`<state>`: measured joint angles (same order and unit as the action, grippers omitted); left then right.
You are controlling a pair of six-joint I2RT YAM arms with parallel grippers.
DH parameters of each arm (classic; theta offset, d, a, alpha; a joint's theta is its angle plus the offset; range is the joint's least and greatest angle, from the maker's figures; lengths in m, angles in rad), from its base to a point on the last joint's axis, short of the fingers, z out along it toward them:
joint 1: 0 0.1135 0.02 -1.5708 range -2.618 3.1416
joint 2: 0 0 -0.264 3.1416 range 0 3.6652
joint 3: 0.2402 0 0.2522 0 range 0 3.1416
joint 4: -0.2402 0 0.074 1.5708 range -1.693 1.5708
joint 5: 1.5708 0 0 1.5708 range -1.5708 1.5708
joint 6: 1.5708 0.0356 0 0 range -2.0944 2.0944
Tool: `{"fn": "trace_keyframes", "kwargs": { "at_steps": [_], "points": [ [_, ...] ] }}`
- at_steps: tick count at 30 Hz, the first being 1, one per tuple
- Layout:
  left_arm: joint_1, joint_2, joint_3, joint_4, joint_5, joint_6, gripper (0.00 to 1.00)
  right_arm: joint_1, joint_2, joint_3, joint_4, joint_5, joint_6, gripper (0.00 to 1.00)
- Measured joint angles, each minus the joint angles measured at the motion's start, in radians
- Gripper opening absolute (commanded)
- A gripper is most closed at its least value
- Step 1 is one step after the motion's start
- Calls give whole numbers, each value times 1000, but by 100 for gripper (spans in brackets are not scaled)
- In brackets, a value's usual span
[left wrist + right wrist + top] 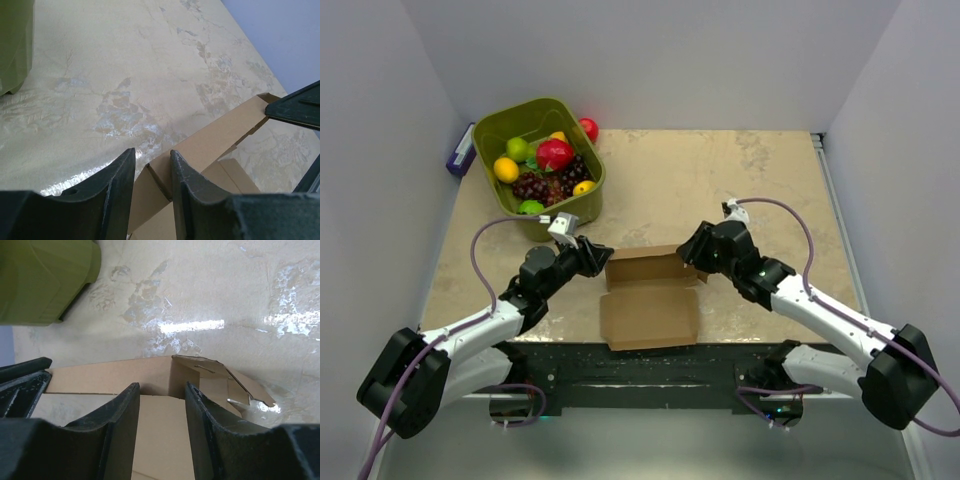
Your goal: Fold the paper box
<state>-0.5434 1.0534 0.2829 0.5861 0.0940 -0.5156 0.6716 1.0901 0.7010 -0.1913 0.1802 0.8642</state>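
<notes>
Paper box [650,314], brown cardboard, part-folded.

Location: on the table [740,190], directly between the two sets of jaws.

Condition: base panel lies flat. Back wall [642,268] stands roughly upright on its crease. Side flap [220,382] at the wall's right end sticks outward, loose and not tucked. No other wall is seen raised.

Left jaws: at the left end of the back wall, partly apart, with the wall's end corner between them. Whether they press on the cardboard or only straddle it cannot be told.

Right jaws: at the right end of the same wall, apart. The corner where wall meets base shows in the gap, and nothing looks clamped in the wrist view.

Green bin [45,280] of fruit: beyond the left jaws and off to their left, well apart from the box. It has no part in the job.

Step in hand, by judgement: standing the back wall up and steadying it at both ends, early in the fold.

Next move, by judgement: one set of jaws holds the wall upright while the other turns a side flap in along its crease. The board is thin, so a hard pinch off the crease would likely buckle it. Releasing both ends together would likely let the wall fall back.
</notes>
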Motion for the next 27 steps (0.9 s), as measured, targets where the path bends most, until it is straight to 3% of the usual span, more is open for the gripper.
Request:
{"fn": "trace_keyframes", "kwargs": {
  "at_steps": [27],
  "points": [
    [0,13,-2,21,8,3,36,-12,-95,-352,510,-15,406,38]
  ]
}}
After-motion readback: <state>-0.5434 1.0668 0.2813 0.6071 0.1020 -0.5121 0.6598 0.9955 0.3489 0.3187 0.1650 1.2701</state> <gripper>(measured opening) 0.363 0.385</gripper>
